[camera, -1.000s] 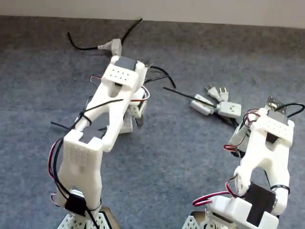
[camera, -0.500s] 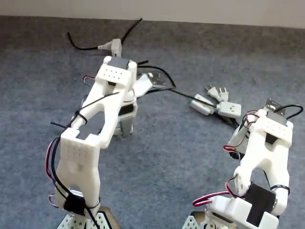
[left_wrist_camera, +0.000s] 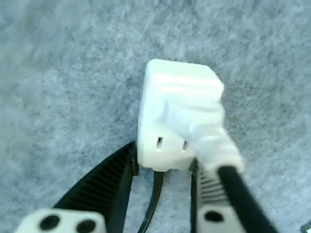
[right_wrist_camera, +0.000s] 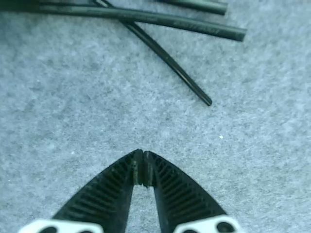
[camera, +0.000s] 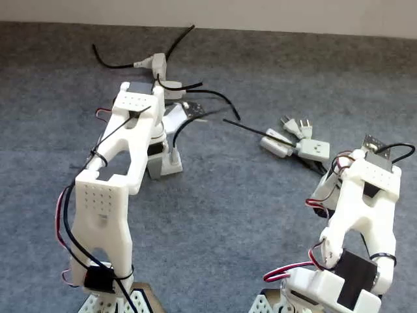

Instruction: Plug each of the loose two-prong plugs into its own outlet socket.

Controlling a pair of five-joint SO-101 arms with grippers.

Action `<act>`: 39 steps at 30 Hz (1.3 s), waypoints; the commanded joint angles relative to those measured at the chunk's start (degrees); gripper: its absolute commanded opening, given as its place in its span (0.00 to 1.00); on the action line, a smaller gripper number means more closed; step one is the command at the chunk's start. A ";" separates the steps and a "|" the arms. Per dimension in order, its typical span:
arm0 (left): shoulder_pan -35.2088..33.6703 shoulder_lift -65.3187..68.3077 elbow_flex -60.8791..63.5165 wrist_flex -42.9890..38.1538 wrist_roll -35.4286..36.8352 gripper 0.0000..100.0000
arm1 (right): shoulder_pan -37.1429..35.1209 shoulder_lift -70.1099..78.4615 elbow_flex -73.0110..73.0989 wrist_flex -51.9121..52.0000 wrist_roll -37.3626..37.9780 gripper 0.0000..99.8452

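Clamping the outlet block [left_wrist_camera: 160, 97], with one plug [left_wrist_camera: 194, 114] seated, at nine o'clock in left gripper [left_wrist_camera: 164, 167]. Resting right gripper [right_wrist_camera: 144, 170] at four o'clock, pinched together, empty. Likely next: fetching loose plugs [camera: 296, 125] at two o'clock, lining prongs with slots.

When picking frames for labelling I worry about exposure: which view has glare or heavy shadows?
Left wrist view: the white outlet block glares, its top and the plug washed out. Right wrist view: even light on the shut right gripper and black cords. High view: flat light, only faint shadows on the carpet.
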 commanded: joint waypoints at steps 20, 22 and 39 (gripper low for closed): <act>-1.54 0.13 -33.98 -23.30 37.10 0.01 | 0.48 -0.31 -0.31 -0.57 -0.62 0.01; -2.15 0.22 -31.25 -25.67 37.10 0.01 | 0.48 -0.31 -0.31 -0.57 -0.62 0.01; -9.45 13.85 -33.71 -35.78 33.14 0.33 | 0.13 -0.40 -0.48 -0.57 -0.62 0.01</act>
